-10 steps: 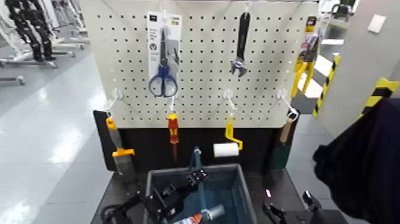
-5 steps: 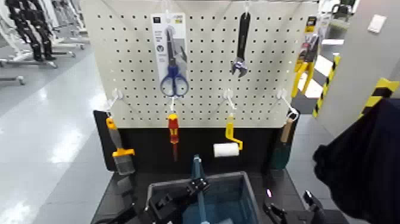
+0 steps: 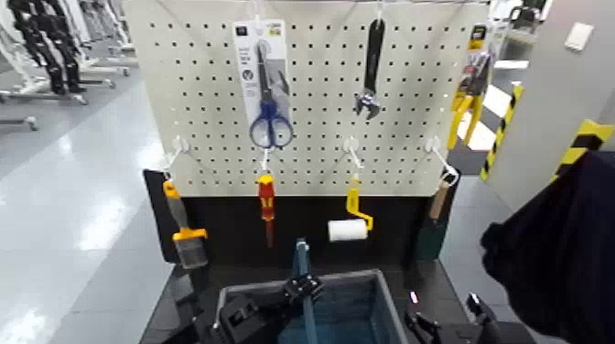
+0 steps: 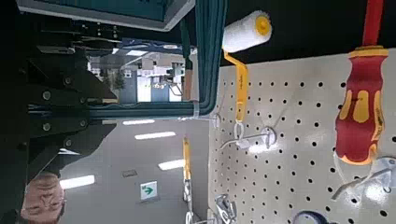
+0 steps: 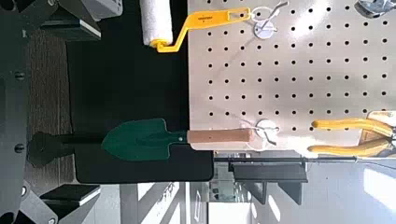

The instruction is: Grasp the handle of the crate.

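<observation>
left gripper (image 3: 297, 291) sits right at the handle (image 3: 300, 261), can't tell if its jaws are clamped, the bar standing upright toward 12 o'clock over the crate (image 3: 380, 297), right gripper (image 3: 448, 322) parked off at 3 o'clock

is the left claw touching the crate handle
Cannot tell. In the head view the left claw overlaps the upright handle above the crate, but neither contact nor a gap shows plainly.

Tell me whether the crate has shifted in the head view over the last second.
Yes. The crate has dropped lower in the picture, away from the paint roller, and its contents no longer show.
</observation>
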